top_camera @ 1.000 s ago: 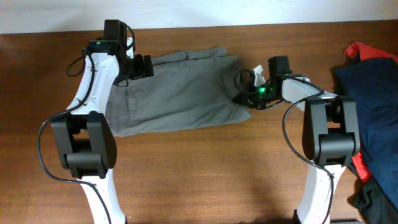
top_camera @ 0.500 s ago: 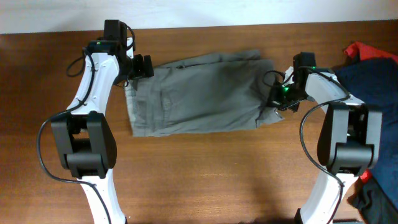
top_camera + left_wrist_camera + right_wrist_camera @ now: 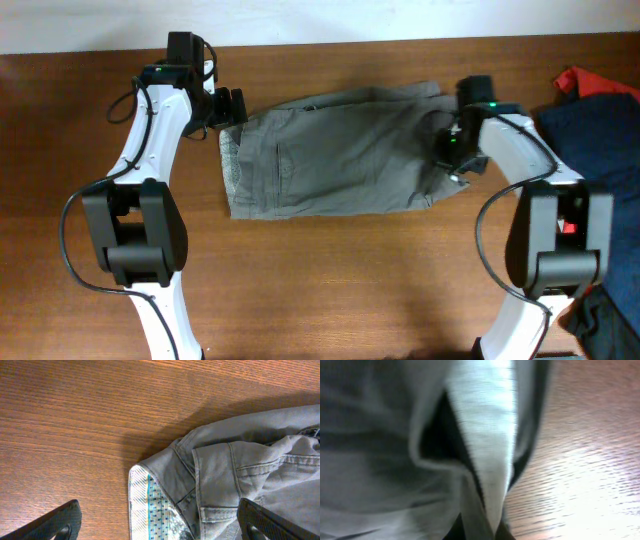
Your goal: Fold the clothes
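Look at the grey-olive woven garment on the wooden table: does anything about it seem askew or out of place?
Yes. On the grey-olive woven garment, the left-end corner is flipped back, baring pale checked lining, so that edge does not lie flat.

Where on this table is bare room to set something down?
Free: the wide bare table in front of the grey garment, between the left arm and right arm; also the strip outside the left arm. Crowded: the right edge, with navy cloth and red cloth.
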`<act>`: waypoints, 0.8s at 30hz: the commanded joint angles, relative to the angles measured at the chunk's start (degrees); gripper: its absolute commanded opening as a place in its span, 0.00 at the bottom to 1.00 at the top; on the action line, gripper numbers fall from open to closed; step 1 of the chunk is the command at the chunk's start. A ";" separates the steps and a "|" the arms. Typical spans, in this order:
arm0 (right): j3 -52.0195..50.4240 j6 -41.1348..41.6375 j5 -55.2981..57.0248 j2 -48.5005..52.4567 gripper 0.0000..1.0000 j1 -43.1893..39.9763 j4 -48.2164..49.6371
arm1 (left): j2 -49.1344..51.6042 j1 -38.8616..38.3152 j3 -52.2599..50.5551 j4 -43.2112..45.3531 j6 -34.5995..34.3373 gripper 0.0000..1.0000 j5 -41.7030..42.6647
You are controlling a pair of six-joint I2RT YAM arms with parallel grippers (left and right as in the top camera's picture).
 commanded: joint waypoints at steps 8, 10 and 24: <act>5.46 0.04 15.19 -1.68 0.04 12.44 -1.11 | 0.35 0.15 1.20 0.11 1.11 0.99 0.17; 7.43 0.04 15.15 -1.68 0.04 13.88 -1.95 | 0.35 0.15 1.20 0.11 1.14 0.99 0.17; 9.03 -0.59 2.95 -1.60 0.04 19.47 -2.16 | 0.35 0.15 1.20 0.11 1.11 0.99 0.17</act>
